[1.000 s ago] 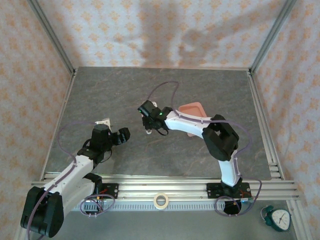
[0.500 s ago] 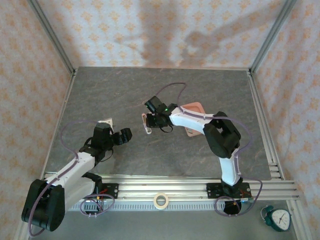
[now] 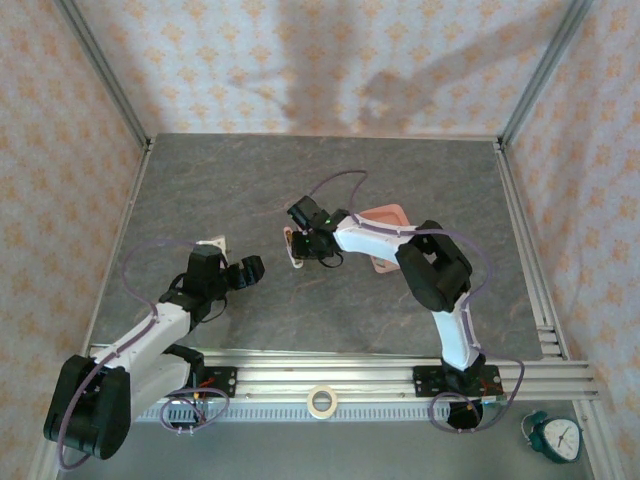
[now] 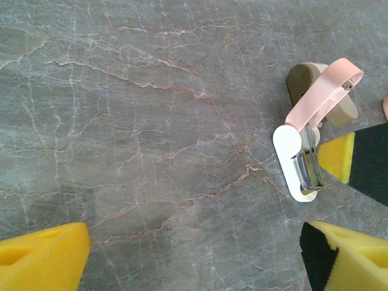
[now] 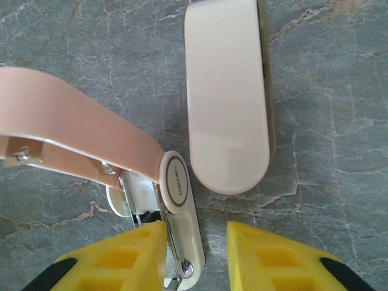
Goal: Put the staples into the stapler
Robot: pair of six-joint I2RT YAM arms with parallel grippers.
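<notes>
The stapler [image 3: 292,250] lies on the grey table with its pink lid [image 4: 324,97] hinged up over its white base [image 4: 290,159] and metal channel [image 4: 309,171]. My right gripper [image 3: 303,243] hovers over it. In the right wrist view the right gripper [image 5: 194,260] is open. The base's end [image 5: 182,224] rests against the left yellow fingertip [image 5: 115,260], and a gap separates it from the other one. My left gripper [image 3: 247,272] is open to the stapler's left, and the left gripper [image 4: 194,260] has bare table between its fingers. The staples are out of view.
A white oblong piece [image 5: 227,97] with tan sides lies right beside the stapler. A shallow pink tray [image 3: 388,222] sits behind the right forearm. A small white object [image 3: 212,243] lies by the left arm. A tape roll [image 3: 321,401] rests on the front rail.
The right wrist has come down slightly and turned. The stapler now lies on the table under its loosened fingers. The left arm has barely moved.
</notes>
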